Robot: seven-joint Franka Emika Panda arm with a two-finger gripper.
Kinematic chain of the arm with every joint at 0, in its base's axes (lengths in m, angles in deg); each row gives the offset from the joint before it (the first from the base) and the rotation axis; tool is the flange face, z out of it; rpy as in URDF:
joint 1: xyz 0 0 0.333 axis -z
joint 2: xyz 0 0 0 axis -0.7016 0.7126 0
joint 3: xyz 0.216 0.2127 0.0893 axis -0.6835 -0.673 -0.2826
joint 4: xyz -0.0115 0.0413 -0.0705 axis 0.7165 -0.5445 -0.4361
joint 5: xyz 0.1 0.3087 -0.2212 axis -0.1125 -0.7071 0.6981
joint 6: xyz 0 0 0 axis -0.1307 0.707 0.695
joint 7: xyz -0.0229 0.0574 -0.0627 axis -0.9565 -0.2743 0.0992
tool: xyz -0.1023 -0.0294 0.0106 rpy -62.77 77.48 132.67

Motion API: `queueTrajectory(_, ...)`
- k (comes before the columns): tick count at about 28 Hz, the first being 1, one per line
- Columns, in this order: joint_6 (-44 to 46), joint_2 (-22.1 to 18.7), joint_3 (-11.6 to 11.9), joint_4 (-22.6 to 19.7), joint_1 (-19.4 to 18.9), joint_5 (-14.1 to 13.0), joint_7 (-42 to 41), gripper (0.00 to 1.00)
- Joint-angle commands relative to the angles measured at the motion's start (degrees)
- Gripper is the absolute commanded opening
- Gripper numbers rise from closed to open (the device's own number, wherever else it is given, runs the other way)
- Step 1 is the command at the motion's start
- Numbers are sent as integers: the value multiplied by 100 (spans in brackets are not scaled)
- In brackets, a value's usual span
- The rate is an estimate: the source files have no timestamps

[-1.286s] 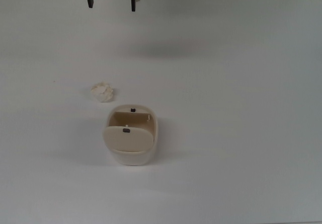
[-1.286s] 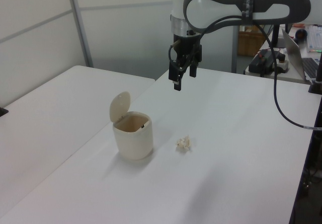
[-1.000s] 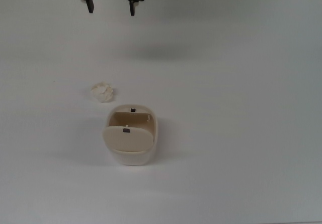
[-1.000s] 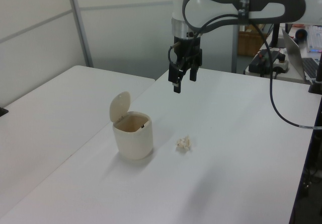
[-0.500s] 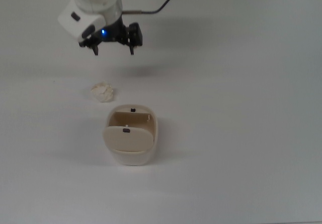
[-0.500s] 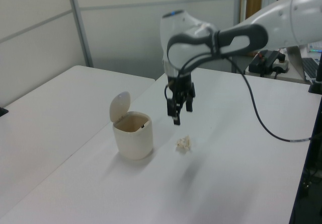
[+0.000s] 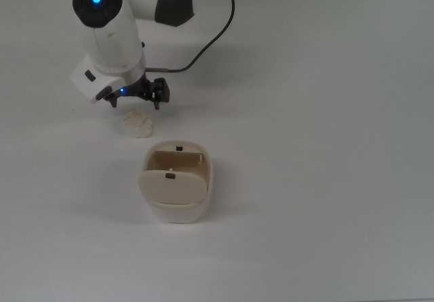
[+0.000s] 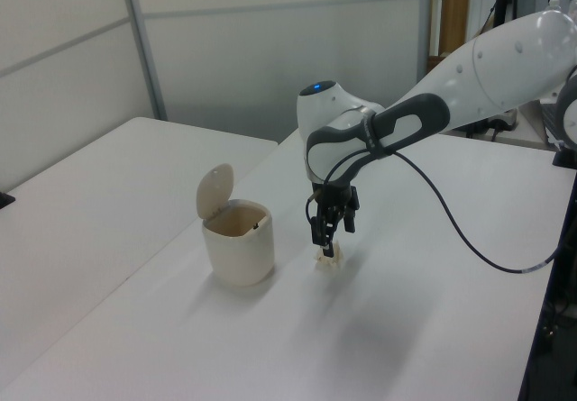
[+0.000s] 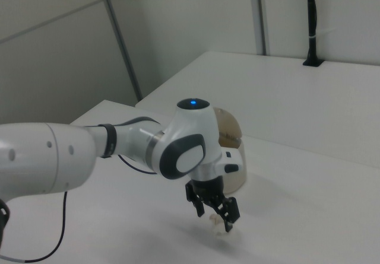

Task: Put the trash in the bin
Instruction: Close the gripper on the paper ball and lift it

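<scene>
Pincer (image 7: pixel 133 100) is seen spread open just above the crumpled paper ball (image 7: pixel 138 123) on the bench (image 7: pixel 325 112); nothing grasped, open-lidded bin (image 7: pixel 177 182) unfilled.

Light is bright, even and diffuse, seemingly from overhead. The white table (image 7: pixel 325 112) looks nearly washed out in the top view, with slight vignetting toward the corners. Below the gripper (image 8: pixel 330 239) lies only a faint, soft shadow. All three views are mildly soft, without motion blur.

Smooth plastic bin (image 7: pixel 178 193); crumpled, seemingly paper trash (image 7: pixel 137 123).
</scene>
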Motion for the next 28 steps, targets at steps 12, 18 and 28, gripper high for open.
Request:
queueTrajectory(12, -944, 327, 18, -35, -3, 19, -39, 55)
queueTrajectory(18, -909, 213, 18, 35, 14, 19, -48, 41)
queueTrajectory(28, -883, -358, -44, 237, -47, -104, -30, 41)
